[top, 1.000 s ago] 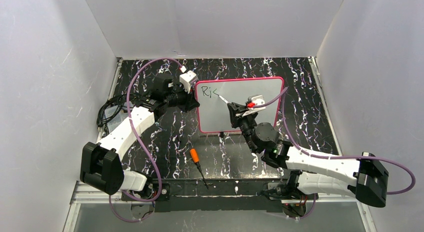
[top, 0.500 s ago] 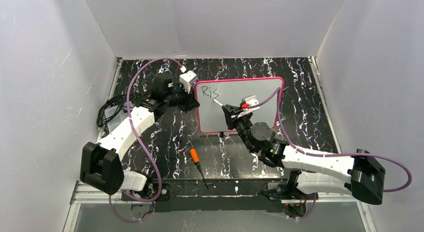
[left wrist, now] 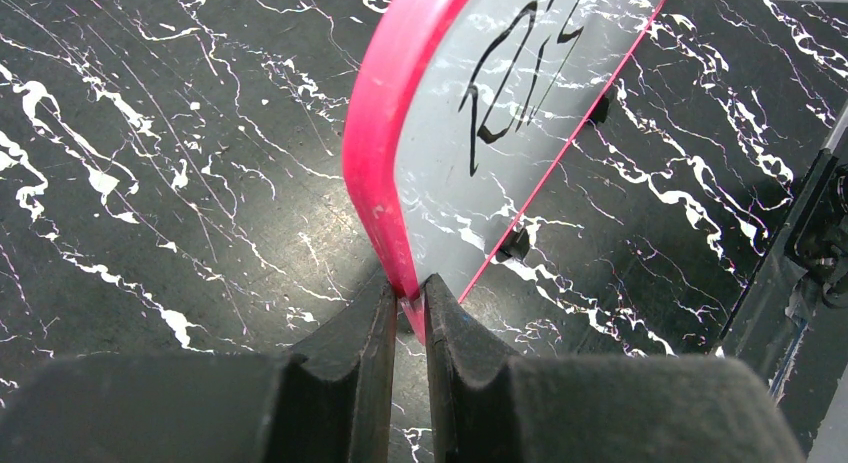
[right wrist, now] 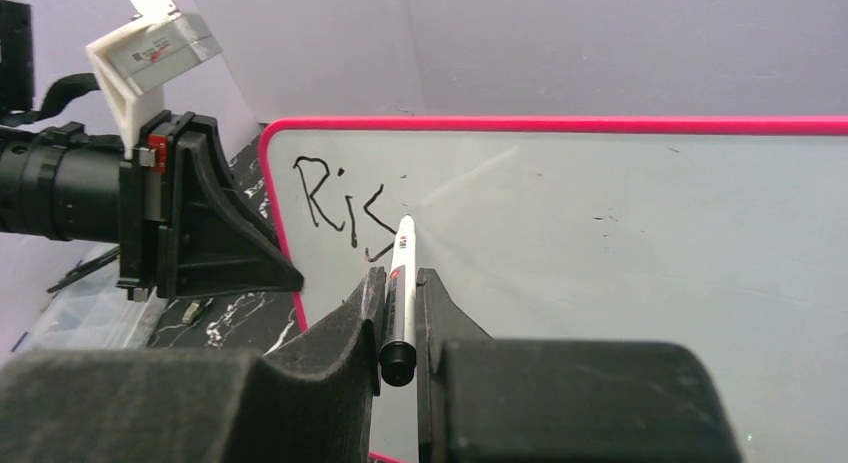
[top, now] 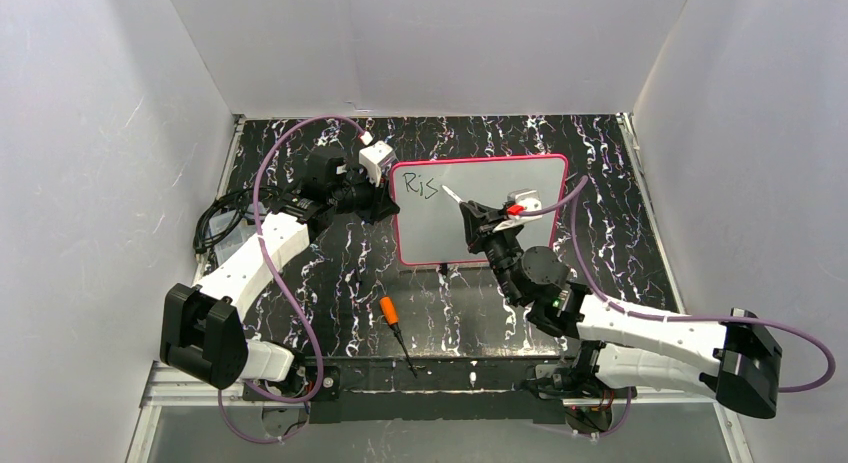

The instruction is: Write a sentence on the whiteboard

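Black marbled tabletop (top: 340, 273). Whiteboard (top: 480, 178), pink frame, stands upright at mid-rear. Left gripper (left wrist: 408, 298) pinched narrow on its left frame edge. Right gripper (right wrist: 402, 283) clamped on white marker (right wrist: 403, 258), tip at the board face; contact unclear. Sentence (right wrist: 340, 208) reads only "Ris", top-left, just left of the tip.

black handwritten "Ris" (right wrist: 345, 213), on the whiteboard (right wrist: 620, 263)
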You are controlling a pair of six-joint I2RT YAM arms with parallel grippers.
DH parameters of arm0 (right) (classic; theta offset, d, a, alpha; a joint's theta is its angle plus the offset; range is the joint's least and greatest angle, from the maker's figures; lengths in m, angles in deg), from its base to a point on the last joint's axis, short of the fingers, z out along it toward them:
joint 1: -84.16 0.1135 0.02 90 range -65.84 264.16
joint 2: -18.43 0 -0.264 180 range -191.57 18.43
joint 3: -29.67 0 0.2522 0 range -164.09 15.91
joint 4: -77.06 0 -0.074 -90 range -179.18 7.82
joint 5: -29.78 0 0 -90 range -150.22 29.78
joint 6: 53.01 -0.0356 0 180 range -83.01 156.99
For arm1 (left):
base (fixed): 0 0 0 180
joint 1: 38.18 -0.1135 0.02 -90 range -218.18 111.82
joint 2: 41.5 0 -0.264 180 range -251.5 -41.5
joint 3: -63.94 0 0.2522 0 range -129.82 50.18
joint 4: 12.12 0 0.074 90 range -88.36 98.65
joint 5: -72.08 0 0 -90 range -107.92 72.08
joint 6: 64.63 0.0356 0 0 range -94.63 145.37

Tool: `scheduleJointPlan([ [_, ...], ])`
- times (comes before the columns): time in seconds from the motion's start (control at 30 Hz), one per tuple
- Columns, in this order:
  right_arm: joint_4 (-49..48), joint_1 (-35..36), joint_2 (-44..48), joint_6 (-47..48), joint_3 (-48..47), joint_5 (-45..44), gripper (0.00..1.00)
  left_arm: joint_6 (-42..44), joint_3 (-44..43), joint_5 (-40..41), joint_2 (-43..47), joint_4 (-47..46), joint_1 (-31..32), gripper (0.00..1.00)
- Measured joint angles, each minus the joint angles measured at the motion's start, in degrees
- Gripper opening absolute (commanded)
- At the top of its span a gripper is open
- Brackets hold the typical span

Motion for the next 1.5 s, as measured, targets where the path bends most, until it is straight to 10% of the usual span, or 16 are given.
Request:
scheduleJointPlan([
  [1.5,-2.1,0.1,-2.2,5.1,-0.4,-1.9,0.01,0.0,0.0,0.2,0.0,0.0,0.0,0.0],
])
